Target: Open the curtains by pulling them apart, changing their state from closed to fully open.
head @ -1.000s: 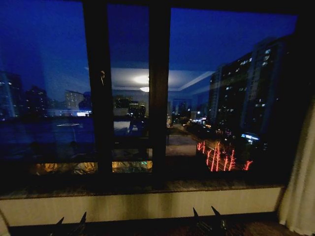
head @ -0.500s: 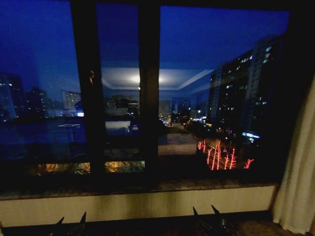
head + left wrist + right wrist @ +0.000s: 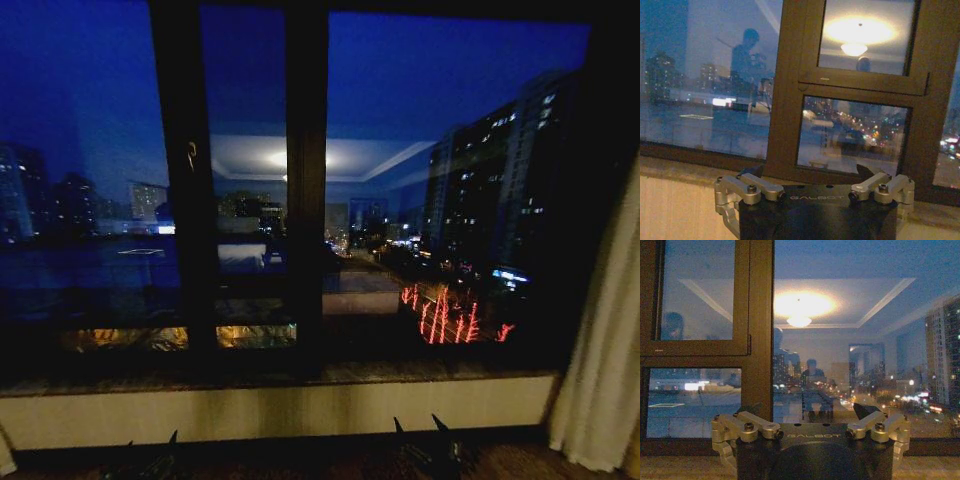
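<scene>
Head view faces a dark-framed window (image 3: 305,200) at night, with lit towers and red neon outside. One of the curtains (image 3: 605,360) hangs gathered at the right edge, beside the window frame; a sliver of pale fabric (image 3: 5,455) shows at the lower left corner. Both arms sit low before the pale sill wall (image 3: 280,412). The left gripper (image 3: 812,182) and right gripper (image 3: 810,419) each point at the glass with fingers spread apart, holding nothing. "GALBOT" is printed on each gripper's black body.
</scene>
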Available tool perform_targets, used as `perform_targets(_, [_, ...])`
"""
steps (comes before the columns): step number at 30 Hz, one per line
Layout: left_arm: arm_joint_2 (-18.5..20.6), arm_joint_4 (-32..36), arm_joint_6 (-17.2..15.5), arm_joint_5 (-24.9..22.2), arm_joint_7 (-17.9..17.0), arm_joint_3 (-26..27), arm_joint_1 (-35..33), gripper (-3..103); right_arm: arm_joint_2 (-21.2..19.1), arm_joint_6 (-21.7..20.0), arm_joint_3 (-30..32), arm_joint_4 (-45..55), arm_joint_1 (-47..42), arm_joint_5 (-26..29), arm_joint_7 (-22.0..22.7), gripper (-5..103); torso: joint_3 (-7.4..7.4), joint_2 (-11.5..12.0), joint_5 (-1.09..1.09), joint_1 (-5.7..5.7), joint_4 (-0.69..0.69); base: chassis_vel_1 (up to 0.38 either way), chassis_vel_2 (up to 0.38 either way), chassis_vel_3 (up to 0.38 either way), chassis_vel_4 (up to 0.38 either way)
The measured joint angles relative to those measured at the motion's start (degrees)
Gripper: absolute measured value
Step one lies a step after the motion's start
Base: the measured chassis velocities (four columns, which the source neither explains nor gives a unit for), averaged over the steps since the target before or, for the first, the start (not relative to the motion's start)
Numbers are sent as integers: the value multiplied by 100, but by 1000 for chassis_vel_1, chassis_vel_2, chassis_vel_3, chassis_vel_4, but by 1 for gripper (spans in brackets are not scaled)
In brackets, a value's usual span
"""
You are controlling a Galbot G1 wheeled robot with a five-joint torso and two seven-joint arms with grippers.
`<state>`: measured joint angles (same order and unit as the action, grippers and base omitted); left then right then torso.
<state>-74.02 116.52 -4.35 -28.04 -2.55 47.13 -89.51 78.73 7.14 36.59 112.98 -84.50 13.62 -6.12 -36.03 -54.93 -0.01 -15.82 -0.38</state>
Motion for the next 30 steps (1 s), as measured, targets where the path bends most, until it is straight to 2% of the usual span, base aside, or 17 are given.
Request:
perform_targets(13, [0,-76,36,8,4,-57,48,100,0,14,10,-42,5,-23,-25,100,2,-3,0,6,0,200,-201,-201,211])
perform_targets(30, [57,-226,136,27,18,-145,130,100,0,57,-3,-131,25,-93,-90,100,1,0,-2,2,0,5,-5,-8,5])
